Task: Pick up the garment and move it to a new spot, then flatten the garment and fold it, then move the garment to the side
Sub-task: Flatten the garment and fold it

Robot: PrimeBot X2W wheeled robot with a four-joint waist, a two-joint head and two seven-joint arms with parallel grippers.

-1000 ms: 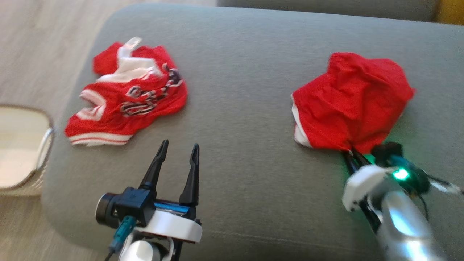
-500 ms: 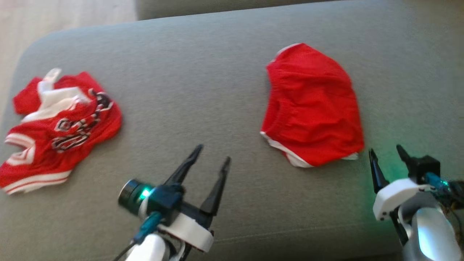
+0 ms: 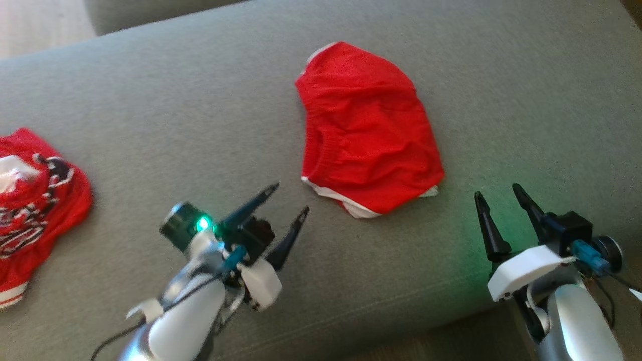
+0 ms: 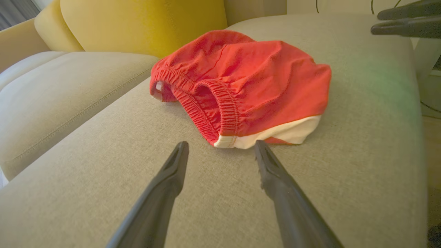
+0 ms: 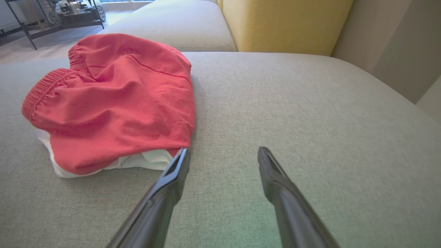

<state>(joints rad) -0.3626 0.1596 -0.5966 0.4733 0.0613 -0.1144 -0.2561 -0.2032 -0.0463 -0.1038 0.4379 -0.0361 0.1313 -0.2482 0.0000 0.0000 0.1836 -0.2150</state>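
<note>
The garment (image 3: pixel 368 135) is a pair of red shorts with white trim, lying crumpled on the grey sofa cushion (image 3: pixel 200 115). In the left wrist view the garment (image 4: pixel 248 79) shows its elastic waistband and white hem. My left gripper (image 3: pixel 289 198) is open, just short of the hem's near left corner, its tips (image 4: pixel 221 144) pointing at it. My right gripper (image 3: pixel 497 191) stands open to the right of the garment (image 5: pixel 113 100), with its left fingertip (image 5: pixel 184 151) close to the white hem and nothing between the fingers. The left wrist view also catches the right gripper (image 4: pixel 375 23) at its top right.
A second red garment with white stripes and lettering (image 3: pixel 35 200) lies at the cushion's left end. A yellow back cushion (image 4: pixel 137 24) (image 5: pixel 282 24) stands behind the seat. The seat's front edge runs just below both grippers. A dark metal rack (image 5: pixel 51 13) stands on the floor beyond.
The right gripper has opened, let go of the garment and drawn back. The garment now lies loose on the cushion. The camera has swung right, and the left gripper has turned toward the garment.
</note>
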